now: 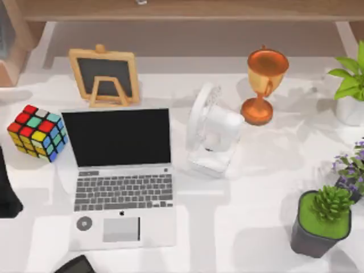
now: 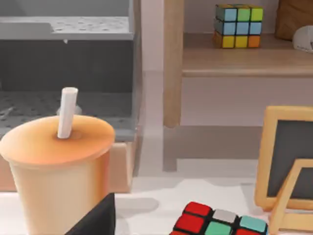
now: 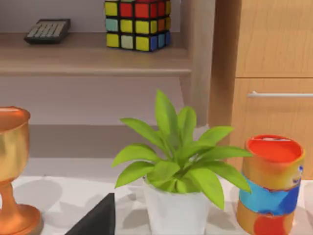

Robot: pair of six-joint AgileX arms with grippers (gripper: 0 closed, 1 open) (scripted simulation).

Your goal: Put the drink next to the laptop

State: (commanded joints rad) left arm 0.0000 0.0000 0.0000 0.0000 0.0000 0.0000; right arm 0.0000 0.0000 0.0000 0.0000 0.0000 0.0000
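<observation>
While the left arm sits at the left edge of the top view as a dark shape, a black part of the left tool [image 2: 93, 218] juts into its wrist view, and whether its fingers are spread or closed cannot be told. Close in front of that camera stands the round cup of creamy tan-orange drink [image 2: 56, 171] with its white straw [image 2: 66, 112] upright, near the multicoloured puzzle cube [image 1: 37, 132]. Right of the cube on the white tabletop [image 1: 250, 222] lies the open silver-white laptop [image 1: 122, 179] with a black screen, behind it the wooden-framed chalkboard [image 1: 105, 75]. A black corner of the right tool [image 3: 95, 218] faces a leafy green plant in a white pot [image 3: 176, 196], between the copper trophy [image 1: 263, 85] and an orange-and-blue can [image 3: 271, 183].
</observation>
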